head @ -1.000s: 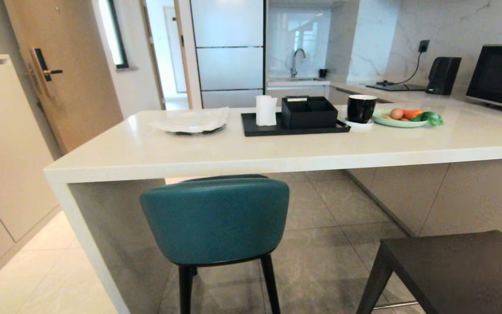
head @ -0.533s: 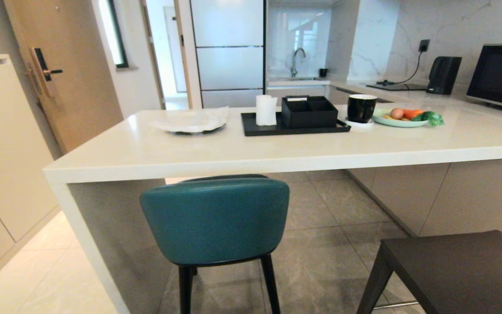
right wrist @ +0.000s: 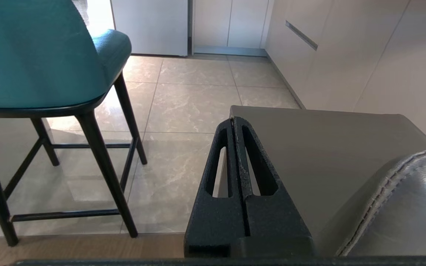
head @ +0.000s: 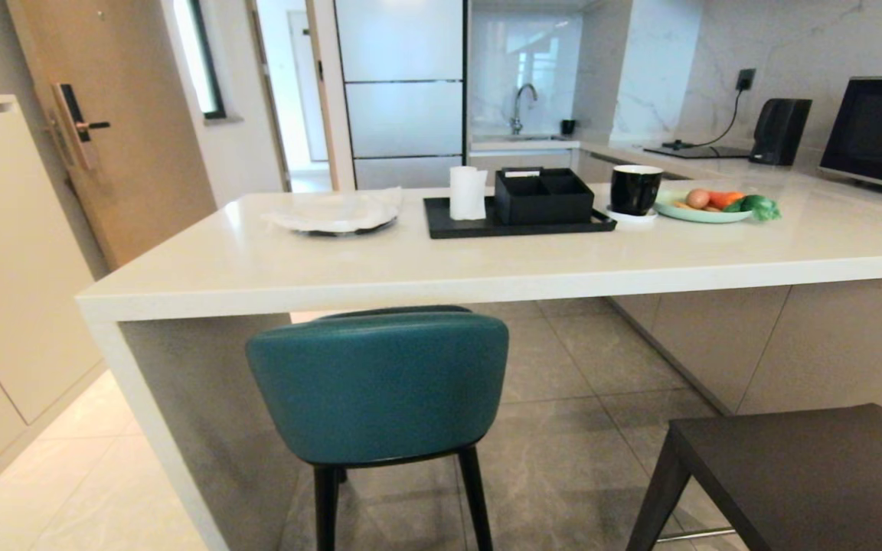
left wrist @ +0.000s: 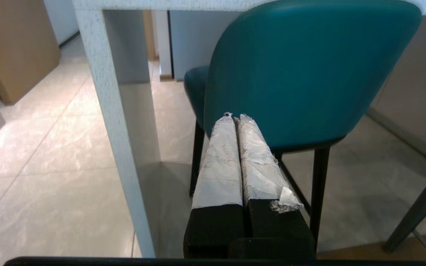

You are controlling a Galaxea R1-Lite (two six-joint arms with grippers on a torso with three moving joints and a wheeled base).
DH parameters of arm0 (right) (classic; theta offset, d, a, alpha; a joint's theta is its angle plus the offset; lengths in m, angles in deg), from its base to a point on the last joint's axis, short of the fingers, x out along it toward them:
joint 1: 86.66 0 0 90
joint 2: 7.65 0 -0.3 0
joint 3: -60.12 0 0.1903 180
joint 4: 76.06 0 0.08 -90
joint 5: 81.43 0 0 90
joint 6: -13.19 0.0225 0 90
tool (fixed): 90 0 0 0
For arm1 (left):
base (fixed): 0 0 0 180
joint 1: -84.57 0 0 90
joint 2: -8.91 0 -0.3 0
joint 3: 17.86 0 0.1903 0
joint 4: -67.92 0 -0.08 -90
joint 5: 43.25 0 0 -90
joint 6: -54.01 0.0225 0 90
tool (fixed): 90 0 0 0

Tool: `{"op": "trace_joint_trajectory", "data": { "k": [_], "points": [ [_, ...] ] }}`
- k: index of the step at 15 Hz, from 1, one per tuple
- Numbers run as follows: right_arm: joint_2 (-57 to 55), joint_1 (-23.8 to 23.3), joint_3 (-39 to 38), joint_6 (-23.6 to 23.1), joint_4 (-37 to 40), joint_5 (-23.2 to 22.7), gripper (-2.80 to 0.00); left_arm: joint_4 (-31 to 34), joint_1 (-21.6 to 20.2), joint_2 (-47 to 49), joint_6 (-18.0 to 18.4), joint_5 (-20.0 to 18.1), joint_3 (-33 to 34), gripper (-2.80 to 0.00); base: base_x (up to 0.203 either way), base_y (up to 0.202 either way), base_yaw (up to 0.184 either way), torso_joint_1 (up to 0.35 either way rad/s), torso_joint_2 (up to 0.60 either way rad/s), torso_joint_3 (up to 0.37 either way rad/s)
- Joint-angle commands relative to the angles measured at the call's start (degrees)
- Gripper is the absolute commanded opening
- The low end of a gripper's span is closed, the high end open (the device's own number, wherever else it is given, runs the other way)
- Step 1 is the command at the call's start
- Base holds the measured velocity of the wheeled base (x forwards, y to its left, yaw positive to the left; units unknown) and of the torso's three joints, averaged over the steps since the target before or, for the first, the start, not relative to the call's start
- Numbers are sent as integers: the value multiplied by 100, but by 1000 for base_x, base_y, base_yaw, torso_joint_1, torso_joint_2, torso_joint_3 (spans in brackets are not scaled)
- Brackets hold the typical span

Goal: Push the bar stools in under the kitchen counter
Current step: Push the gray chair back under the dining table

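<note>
- Left gripper (left wrist: 234,117) is seen in its wrist view with the two tape-wrapped fingers (left wrist: 218,159) pressed flat together, nothing held between them; a blunt closed tip of this kind is judged suited to pushing rather than grasping.
- Directly ahead of those tips, the teal stool (left wrist: 309,70) is found, its curved padded back facing the gripper; whether the tips touch the back cannot be told.
- Just to one side of that gripper, the slab end panel of the kitchen counter (head: 426,268) is seen, with the teal stool's seat already partly beneath the slab and its back just outside the counter edge, so it is judged nearly pushed in.
- Teal upholstery, a smooth rounded back and thin black legs joined by cross rails are shown on this stool; a high push on the back could tip it, so a low, steady push is judged safer.
- Right gripper (right wrist: 233,122) is likewise closed on nothing, its black slotted fingers together, and is held above the seat of the dark grey stool (right wrist: 327,147).
- Beneath and ahead of that gripper, the grey stool's flat square seat is seen, with a stitched grey back near the wrist; it stands well clear of the counter and is judged not yet pushed in.
</note>
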Motion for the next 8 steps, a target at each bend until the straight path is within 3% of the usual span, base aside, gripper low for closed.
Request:
{"op": "trace_joint_trajectory", "data": {
  "k": [1,6,8],
  "points": [
    [-7,-4,-27,-42,13,43,-280,464,0,10,-9,53,-79,-280,0,0,0,0,0,0],
    [-7,3,-18,66,2,142,-280,537,-8,10,-47,110,-102,-280,0,0,0,0,0,0],
    [-7,-4,-18,281,-32,182,-280,543,0,10,-251,155,-102,-280,0,0,0,0,0,0]
  ]
}}
